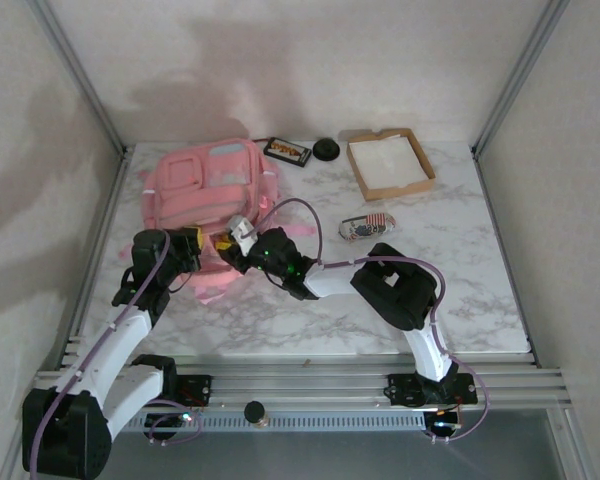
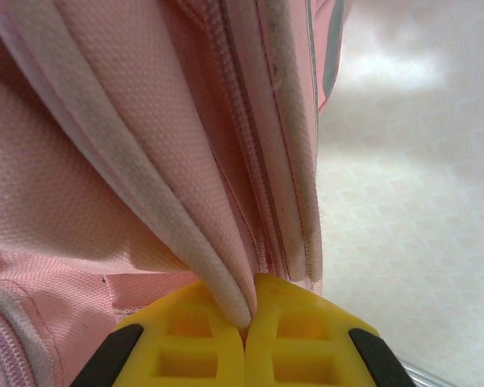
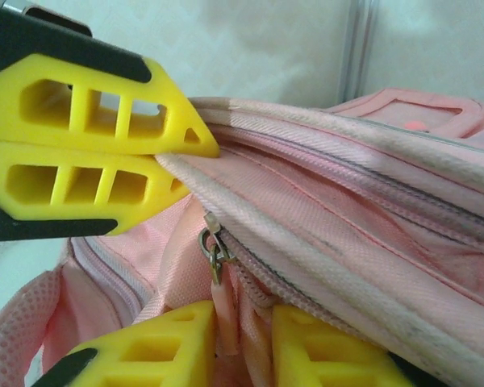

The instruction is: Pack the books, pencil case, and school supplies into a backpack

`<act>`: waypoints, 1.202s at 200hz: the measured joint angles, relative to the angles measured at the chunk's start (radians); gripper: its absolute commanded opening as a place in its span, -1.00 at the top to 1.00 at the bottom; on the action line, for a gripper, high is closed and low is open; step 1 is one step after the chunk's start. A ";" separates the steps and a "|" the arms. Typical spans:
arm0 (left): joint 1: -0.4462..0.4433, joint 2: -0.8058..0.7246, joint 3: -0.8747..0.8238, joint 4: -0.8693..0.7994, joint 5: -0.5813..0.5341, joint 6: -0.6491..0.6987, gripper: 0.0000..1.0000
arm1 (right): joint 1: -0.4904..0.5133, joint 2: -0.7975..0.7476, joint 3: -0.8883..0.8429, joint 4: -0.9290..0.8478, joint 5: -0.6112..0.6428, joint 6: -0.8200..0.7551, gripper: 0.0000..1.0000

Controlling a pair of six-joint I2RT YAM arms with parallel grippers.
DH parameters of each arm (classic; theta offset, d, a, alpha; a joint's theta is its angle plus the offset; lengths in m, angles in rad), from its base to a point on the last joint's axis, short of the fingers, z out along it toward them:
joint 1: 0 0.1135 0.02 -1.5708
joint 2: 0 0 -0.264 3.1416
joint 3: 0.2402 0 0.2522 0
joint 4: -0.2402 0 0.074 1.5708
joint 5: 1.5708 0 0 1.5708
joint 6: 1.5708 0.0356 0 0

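The pink backpack (image 1: 205, 185) lies at the back left of the table. My left gripper (image 1: 212, 243) is at its near edge, yellow jaws shut (image 2: 244, 322) on a pale piped fold of the backpack (image 2: 145, 145). My right gripper (image 1: 235, 248) faces it from the right. In the right wrist view the pink zipper pull (image 3: 224, 302) hangs between my right gripper's (image 3: 244, 347) jaws, which stand a narrow gap apart. The left gripper's fingers (image 3: 89, 181) pinch the backpack's edge (image 3: 323, 242) above. A dark book (image 1: 287, 151) lies to the right of the backpack's far end. A patterned pencil case (image 1: 367, 227) lies mid-table.
A shallow cardboard tray (image 1: 390, 163) with white lining stands at the back right. A small black round object (image 1: 326, 149) sits beside the dark book. Metal frame posts stand at the back corners, and the right edge of the marble tabletop (image 1: 460, 290) is bare.
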 measured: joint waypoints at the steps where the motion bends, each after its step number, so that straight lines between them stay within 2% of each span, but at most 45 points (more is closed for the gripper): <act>1: 0.000 0.000 0.000 0.000 0.000 0.000 1.00 | 0.000 0.000 0.000 0.000 0.000 0.000 0.54; 61: -0.002 -0.007 0.000 -0.001 0.000 0.000 1.00 | 0.000 -0.005 -0.006 0.014 0.000 0.036 0.37; 83: -0.002 -0.008 0.000 0.000 -0.003 0.000 1.00 | 0.000 0.001 0.024 -0.009 -0.008 0.045 0.42; 103: -0.002 -0.009 0.000 0.000 -0.008 0.000 1.00 | 0.000 0.012 0.049 -0.027 -0.009 0.048 0.62; 151: -0.002 -0.010 0.000 -0.011 -0.008 0.009 1.00 | 0.000 0.004 0.052 -0.072 0.010 0.052 0.77; 199: 0.020 -0.018 0.013 -0.069 0.007 0.078 1.00 | -0.007 -0.103 0.023 -0.229 -0.010 0.103 0.83; 240: 0.020 -0.026 0.035 -0.128 0.048 0.126 1.00 | -0.024 -0.151 0.023 -0.353 -0.054 0.131 0.99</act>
